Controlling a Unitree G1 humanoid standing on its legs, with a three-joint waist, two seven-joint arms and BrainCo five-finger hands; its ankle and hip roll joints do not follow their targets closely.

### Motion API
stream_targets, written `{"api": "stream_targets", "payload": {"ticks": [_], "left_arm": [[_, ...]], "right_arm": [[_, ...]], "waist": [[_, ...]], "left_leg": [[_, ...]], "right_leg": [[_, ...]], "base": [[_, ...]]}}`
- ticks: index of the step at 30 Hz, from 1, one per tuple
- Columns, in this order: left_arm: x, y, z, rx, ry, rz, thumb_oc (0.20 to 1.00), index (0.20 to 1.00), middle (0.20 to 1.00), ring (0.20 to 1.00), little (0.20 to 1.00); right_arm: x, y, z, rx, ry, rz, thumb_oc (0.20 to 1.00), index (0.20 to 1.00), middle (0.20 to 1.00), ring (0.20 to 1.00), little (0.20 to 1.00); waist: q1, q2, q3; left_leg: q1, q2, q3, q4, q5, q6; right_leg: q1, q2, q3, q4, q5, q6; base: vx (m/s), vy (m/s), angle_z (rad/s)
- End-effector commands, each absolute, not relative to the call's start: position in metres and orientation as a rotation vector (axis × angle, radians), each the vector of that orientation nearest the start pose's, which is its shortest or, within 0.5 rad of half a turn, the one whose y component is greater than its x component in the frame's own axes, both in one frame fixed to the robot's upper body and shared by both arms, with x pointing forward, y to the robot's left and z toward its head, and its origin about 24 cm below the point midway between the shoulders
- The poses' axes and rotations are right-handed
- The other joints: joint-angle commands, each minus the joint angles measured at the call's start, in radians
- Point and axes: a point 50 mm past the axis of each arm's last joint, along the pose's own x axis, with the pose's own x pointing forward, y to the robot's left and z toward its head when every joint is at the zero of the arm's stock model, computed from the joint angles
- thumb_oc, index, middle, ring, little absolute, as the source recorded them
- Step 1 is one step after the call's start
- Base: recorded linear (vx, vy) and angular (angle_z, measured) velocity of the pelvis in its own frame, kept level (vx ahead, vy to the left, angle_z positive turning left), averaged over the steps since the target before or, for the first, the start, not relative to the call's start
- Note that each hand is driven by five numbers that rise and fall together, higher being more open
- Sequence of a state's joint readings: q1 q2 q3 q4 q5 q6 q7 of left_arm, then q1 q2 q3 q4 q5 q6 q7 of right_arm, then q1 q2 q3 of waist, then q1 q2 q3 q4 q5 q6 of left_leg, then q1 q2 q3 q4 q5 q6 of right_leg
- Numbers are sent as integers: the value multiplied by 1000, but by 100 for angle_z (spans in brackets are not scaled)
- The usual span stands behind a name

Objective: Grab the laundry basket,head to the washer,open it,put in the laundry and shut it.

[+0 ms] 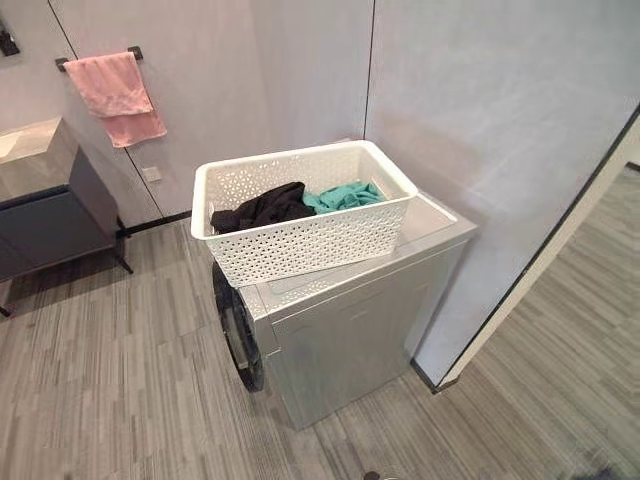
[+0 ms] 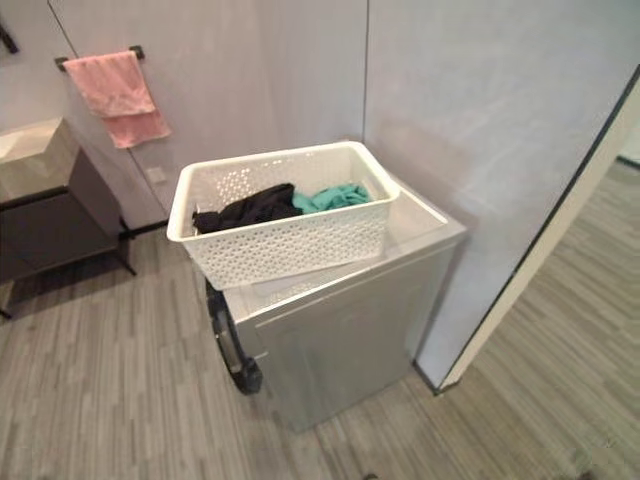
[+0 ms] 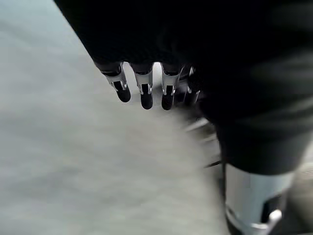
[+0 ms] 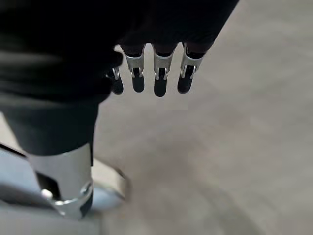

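We look down on a grey wood-grain plank floor (image 1: 110,400) and pale grey wall panels (image 1: 480,110). In the corner stands the silver front-loading washer (image 1: 350,340), its round dark door (image 1: 238,335) on the side facing the open floor and standing open. On the washer's flat top sits the white perforated plastic laundry basket (image 1: 300,245), overhanging the edge above the door. In the basket lie a black garment (image 1: 262,208) and a teal garment (image 1: 345,196), touching each other. To the left, well apart from the washer, stands a dark grey vanity cabinet with a pale top (image 1: 45,205), and above it a pink towel (image 1: 115,95) hangs from a dark wall bar. Our left hand (image 3: 144,90) and right hand (image 4: 156,78) hang over bare floor, fingers straight and relaxed, holding nothing.
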State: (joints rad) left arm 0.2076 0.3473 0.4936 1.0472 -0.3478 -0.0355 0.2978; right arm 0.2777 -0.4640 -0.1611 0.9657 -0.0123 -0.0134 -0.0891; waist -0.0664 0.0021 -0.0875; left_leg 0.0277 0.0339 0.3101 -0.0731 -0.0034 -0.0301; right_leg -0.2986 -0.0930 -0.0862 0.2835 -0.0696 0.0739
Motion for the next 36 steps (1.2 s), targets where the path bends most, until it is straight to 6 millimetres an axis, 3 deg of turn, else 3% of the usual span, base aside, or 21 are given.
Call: {"api": "stream_targets", "payload": {"ticks": [1, 3, 4, 5, 7, 13, 19, 23, 27, 29, 30, 31, 32, 33, 35, 36], "left_arm": [[35, 357, -121, 50, 1153, 886, 1000, 1000, 1000, 1000, 1000], [30, 351, -125, 62, 1203, 856, 1000, 1000, 1000, 1000, 1000], [23, 338, -133, 54, 1280, 776, 1000, 1000, 1000, 1000, 1000], [23, 338, -133, 54, 1280, 776, 1000, 1000, 1000, 1000, 1000], [14, 322, -142, 86, 1371, 672, 1000, 1000, 1000, 1000, 1000], [4, 301, -152, 100, 1448, 563, 1000, 1000, 1000, 1000, 1000], [10, 305, -150, 149, 1437, 525, 1000, 1000, 1000, 1000, 1000], [26, 305, -149, 188, 1392, 486, 1000, 1000, 1000, 1000, 1000], [34, 303, -150, 216, 1374, 448, 1000, 1000, 1000, 1000, 1000], [41, 300, -150, 227, 1365, 425, 1000, 1000, 1000, 1000, 1000], [42, 298, -151, 227, 1364, 415, 1000, 1000, 1000, 1000, 1000], [42, 295, -152, 235, 1370, 391, 1000, 1000, 1000, 1000, 1000], [42, 295, -152, 235, 1370, 391, 1000, 1000, 1000, 1000, 1000], [43, 292, -153, 241, 1374, 370, 1000, 1000, 1000, 1000, 1000], [45, 288, -155, 235, 1372, 353, 1000, 1000, 1000, 1000, 1000], [45, 288, -155, 235, 1372, 353, 1000, 1000, 1000, 1000, 1000]], "right_arm": [[61, -351, -117, -246, 1127, -518, 1000, 1000, 1000, 1000, 1000], [57, -345, -122, -228, 1161, -511, 1000, 1000, 1000, 1000, 1000], [46, -332, -134, -198, 1252, -460, 1000, 1000, 1000, 1000, 1000], [46, -332, -134, -198, 1252, -460, 1000, 1000, 1000, 1000, 1000], [28, -315, -144, -241, 1375, -336, 1000, 1000, 1000, 1000, 1000], [21, -283, -157, -271, 1422, -146, 1000, 1000, 1000, 1000, 1000], [25, -278, -159, -271, 1423, -100, 1000, 1000, 1000, 1000, 1000], [37, -279, -157, -304, 1390, -73, 1000, 1000, 1000, 1000, 1000], [39, -278, -157, -311, 1387, -60, 1000, 1000, 1000, 1000, 1000], [42, -278, -157, -319, 1384, -46, 1000, 1000, 1000, 1000, 1000], [44, -279, -157, -327, 1380, -40, 1000, 1000, 1000, 1000, 1000], [41, -281, -156, -327, 1387, -43, 1000, 1000, 1000, 1000, 1000], [41, -281, -156, -328, 1387, -44, 1000, 1000, 1000, 1000, 1000], [40, -281, -156, -341, 1394, -35, 1000, 1000, 1000, 1000, 1000], [37, -282, -157, -348, 1406, -36, 1000, 1000, 1000, 1000, 1000], [37, -282, -157, -348, 1406, -36, 1000, 1000, 1000, 1000, 1000]], "waist": [[-13, -25, 8], [-13, -26, 5], [-14, -25, 1], [-14, -25, 1], [-17, -24, -9], [-21, -33, -6], [-21, -39, 5], [-19, -44, 33], [-20, -44, 53], [-19, -35, 78], [-15, -26, 86], [-20, -17, 90], [-20, -17, 90], [-19, -10, 90], [-9, -13, 84], [-8, -13, 84]], "left_leg": [[6, -46, -7, -13, -8, 13], [5, -50, -1, -14, -7, 15], [8, -53, 4, -14, -11, 16], [8, -53, 4, -14, -11, 16], [10, -59, 14, -14, -16, 21], [-5, -77, 24, -5, -20, 33], [-16, -97, 21, 9, -33, 46], [-23, -112, 31, 16, -39, 62], [-23, -114, 36, 17, -41, 66], [-24, -105, 46, 30, -43, 67], [-26, -96, 58, 36, -43, 66], [-25, -90, 66, 41, -41, 67], [-24, -91, 66, 41, -41, 67], [-12, -91, 74, 38, -56, 62], [-20, -90, 98, 44, -54, 55], [-20, -90, 98, 44, -54, 54]], "right_leg": [[163, -33, -75, -288, 209, 61], [164, -36, -74, -293, 214, 62], [171, -39, -75, -301, 216, 65], [171, -39, -75, -301, 216, 65], [176, -43, -75, -309, 221, 69], [153, -61, -50, -302, 246, 80], [139, -80, -32, -298, 271, 92], [101, -101, 8, -274, 298, 103], [85, -112, 3, -246, 300, 104], [71, -109, -52, -190, 276, 97], [65, -105, -111, -152, 233, 82], [56, -61, -144, -74, 177, 54], [55, -62, -144, -72, 175, 54], [72, -22, -200, -37, 110, 43], [104, 2, -266, -69, 75, 23], [105, 3, -266, -70, 75, 23]], "base": [[-34, 59, -32], [-2, 33, -34], [9, 38, -16], [10, 60, -1], [8, 65, -1], [-27, 75, -3], [-29, 89, -3], [-38, 102, -12], [-19, 58, -15], [-51, 70, -1], [-41, 129, -7], [-20, 99, -17], [66, 110, -41], [59, 52, -34], [28, 5, -27], [36, -69, -67]]}}
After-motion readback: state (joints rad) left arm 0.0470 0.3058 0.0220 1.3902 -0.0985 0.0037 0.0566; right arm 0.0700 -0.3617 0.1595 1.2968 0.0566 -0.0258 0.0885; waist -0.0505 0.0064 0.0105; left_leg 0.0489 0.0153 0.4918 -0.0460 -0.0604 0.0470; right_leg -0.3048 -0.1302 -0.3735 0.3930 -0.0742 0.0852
